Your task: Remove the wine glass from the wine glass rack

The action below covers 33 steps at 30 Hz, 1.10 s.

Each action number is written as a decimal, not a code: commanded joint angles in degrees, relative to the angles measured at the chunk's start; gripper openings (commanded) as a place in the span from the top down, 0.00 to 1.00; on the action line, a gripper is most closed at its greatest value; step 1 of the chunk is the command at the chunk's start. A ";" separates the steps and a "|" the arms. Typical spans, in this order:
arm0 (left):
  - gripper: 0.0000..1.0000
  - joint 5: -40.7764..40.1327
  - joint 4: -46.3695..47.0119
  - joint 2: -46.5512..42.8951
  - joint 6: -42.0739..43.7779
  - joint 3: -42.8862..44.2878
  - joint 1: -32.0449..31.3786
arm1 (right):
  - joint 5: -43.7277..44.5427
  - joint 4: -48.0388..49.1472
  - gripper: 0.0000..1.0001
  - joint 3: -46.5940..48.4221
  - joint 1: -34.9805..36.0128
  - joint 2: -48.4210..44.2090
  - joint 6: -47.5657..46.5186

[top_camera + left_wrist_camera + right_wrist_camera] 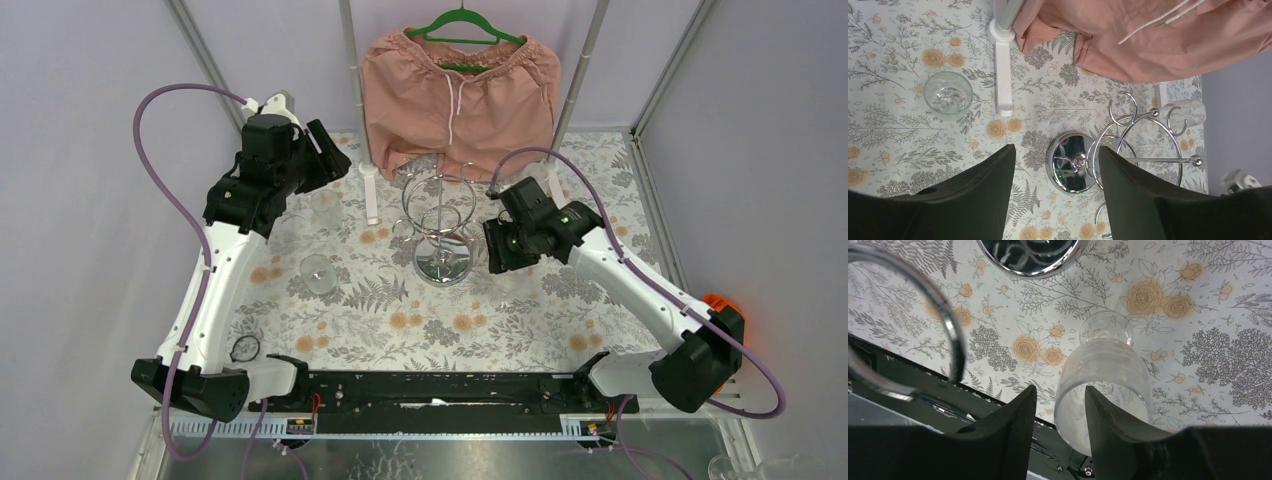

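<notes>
Wine glass (1104, 371) under right gripper (1060, 390) (parted)

A finger (1128, 440) of the right gripper (1060, 390) covers one side of the wine glass (1108, 370), so whether the two touch cannot be told, and from above the glass seems lost beneath that gripper's body. The wine glass rack (1033, 257) is cut off by the top edge of the right wrist view, its near ring (950, 325) a blur. A finger (1148, 200) of the left gripper (1056, 149) hides its lower loops.
</notes>
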 commanded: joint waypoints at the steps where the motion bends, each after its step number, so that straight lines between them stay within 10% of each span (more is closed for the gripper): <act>1: 0.30 -1.09 1.56 0.38 1.28 -0.65 -0.32 | 0.74 -1.70 0.52 3.89 0.49 -3.38 0.62; 33: 0.30 -1.53 1.73 -1.03 0.52 -1.72 -0.32 | 47.15 -4.06 0.38 9.44 0.49 -16.20 12.81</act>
